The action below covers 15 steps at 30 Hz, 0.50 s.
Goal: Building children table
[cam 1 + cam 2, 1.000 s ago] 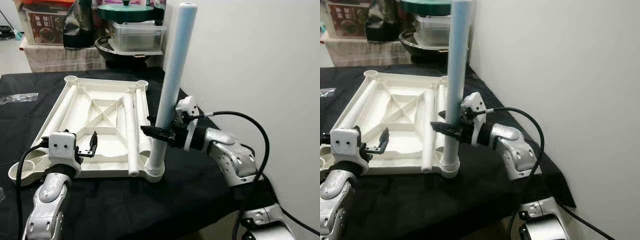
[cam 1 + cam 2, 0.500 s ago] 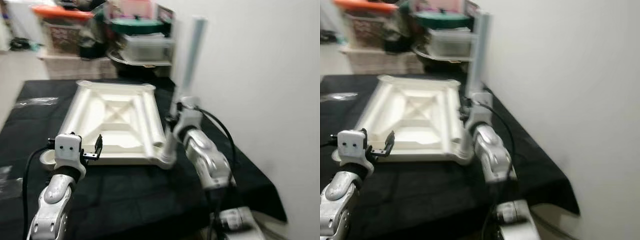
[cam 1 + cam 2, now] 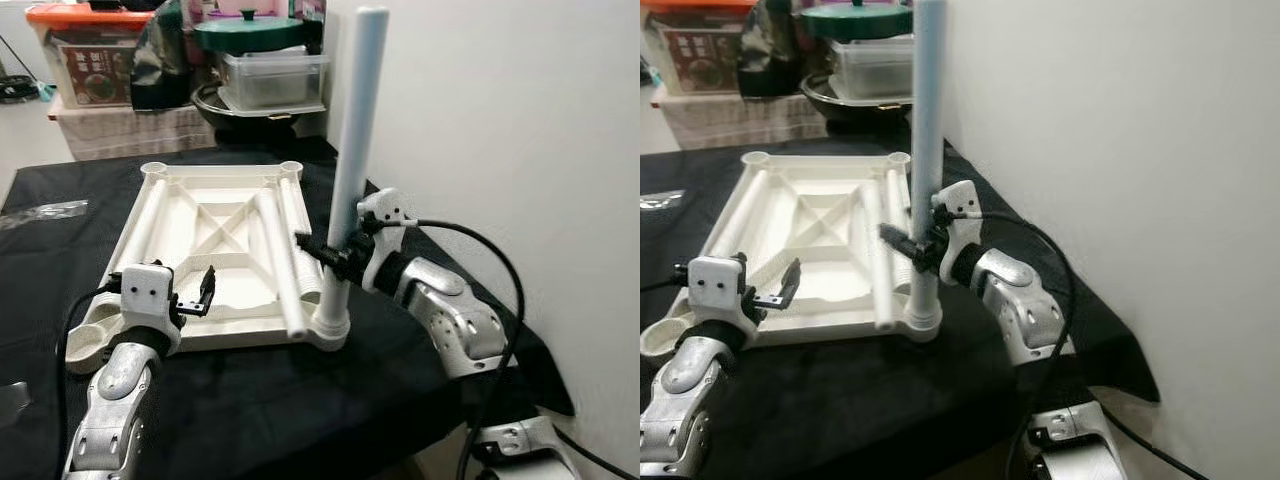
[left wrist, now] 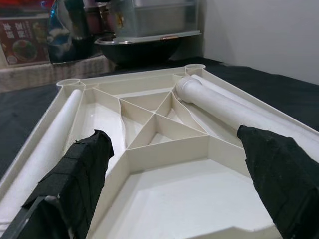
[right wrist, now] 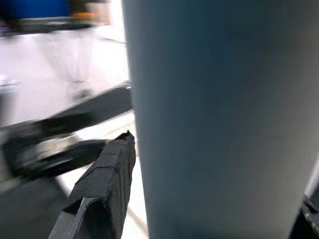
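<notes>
A white children's tabletop (image 3: 215,240) lies upside down on the black cloth. A pale blue table leg (image 3: 355,130) stands upright in its near right corner socket (image 3: 330,325). My right gripper (image 3: 328,257) is shut on this leg low down, and in the right wrist view the leg (image 5: 219,119) sits right against one black finger (image 5: 99,199). Loose white legs (image 3: 280,260) lie inside the tabletop. My left gripper (image 3: 205,292) hovers open at the tabletop's near left edge, its fingers (image 4: 75,184) wide apart over the ribbed underside (image 4: 159,124) with nothing between them.
A white wall (image 3: 500,120) runs close along the right, beside the table's right edge. Behind the table stand storage boxes (image 3: 90,60), a clear container (image 3: 270,80) and a green-lidded pot (image 3: 250,30). A clear plastic bag (image 3: 45,212) lies at the far left.
The camera swung and settled, so the whole scene has shifted. The upright leg looks a little straighter. Both grippers keep their places, the right one still on the leg.
</notes>
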{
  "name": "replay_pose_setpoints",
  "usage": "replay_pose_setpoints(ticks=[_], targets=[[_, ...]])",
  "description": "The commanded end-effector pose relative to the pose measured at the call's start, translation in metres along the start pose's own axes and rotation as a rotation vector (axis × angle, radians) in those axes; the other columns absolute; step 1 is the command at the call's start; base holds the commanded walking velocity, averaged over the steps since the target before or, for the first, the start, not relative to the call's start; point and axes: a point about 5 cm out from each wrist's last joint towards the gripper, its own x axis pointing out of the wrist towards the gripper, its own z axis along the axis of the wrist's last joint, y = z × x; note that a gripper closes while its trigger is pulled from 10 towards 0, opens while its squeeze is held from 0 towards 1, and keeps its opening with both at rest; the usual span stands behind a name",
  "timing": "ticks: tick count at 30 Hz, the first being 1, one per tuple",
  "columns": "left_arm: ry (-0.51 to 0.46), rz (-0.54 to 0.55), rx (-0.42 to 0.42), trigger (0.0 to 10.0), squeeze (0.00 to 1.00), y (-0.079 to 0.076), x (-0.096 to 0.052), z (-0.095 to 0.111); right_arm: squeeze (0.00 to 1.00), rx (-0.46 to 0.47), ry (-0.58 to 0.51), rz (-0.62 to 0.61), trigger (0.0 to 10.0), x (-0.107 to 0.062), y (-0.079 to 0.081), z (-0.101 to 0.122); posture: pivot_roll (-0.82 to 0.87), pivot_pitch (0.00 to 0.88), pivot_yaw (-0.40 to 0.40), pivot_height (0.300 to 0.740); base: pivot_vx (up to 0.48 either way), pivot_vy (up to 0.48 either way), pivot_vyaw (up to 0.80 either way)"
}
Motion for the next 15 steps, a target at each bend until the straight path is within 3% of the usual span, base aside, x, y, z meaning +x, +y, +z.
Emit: replay_pose_setpoints(ticks=[1,7,8,9,10,11,12,13,14,15], targets=[[-0.006,-0.01,0.013,10.0,0.0,0.001,-0.001,0.001,0.0,-0.007,0.067,0.162,0.0,0.008,0.012,-0.016,0.07,0.0,-0.083,0.74,0.0,0.0,0.0],[-0.004,-0.001,0.024,10.0,0.0,0.005,-0.003,0.002,0.0,0.012,0.093,0.132,0.0,0.017,0.017,-0.027,0.09,0.0,-0.086,0.74,0.0,0.0,0.0],[-0.002,0.001,0.029,10.0,0.0,0.007,-0.005,0.002,0.0,0.029,0.118,0.02,0.0,0.022,0.014,-0.035,0.1,0.0,-0.086,0.74,0.0,0.0,0.0],[0.0,0.003,0.033,10.0,0.0,0.008,-0.005,0.002,0.0,0.087,0.194,-0.301,0.0,0.022,-0.005,-0.051,0.1,0.0,-0.086,0.74,0.0,0.0,0.0],[0.0,0.003,0.033,10.0,0.0,0.008,-0.005,0.002,0.0,0.087,0.194,-0.301,0.0,0.022,-0.005,-0.051,0.1,0.0,-0.086,0.74,0.0,0.0,0.0],[0.0,0.004,0.035,10.0,0.0,0.009,-0.006,0.002,0.0,0.094,0.262,-0.538,0.0,0.016,-0.016,-0.064,0.1,0.0,-0.085,0.74,0.0,0.0,0.0],[0.0,0.004,0.035,10.0,0.0,0.009,-0.006,0.002,0.0,0.094,0.262,-0.538,0.0,0.016,-0.016,-0.064,0.1,0.0,-0.085,0.74,0.0,0.0,0.0],[0.001,0.005,0.036,10.0,0.0,0.009,-0.007,0.002,0.0,0.094,0.305,-0.746,0.0,0.007,-0.024,-0.072,0.1,0.0,-0.085,0.74,0.0,0.0,0.0],[0.001,0.005,0.036,10.0,0.0,0.009,-0.007,0.002,0.0,0.094,0.305,-0.746,0.0,0.007,-0.024,-0.072,0.1,0.0,-0.085,0.74,0.0,0.0,0.0],[0.002,0.005,0.037,10.0,0.0,0.009,-0.007,0.002,0.0,0.094,0.313,-0.887,0.0,-0.005,-0.026,-0.075,0.09,0.0,-0.085,0.74,0.0,0.0,0.0]])
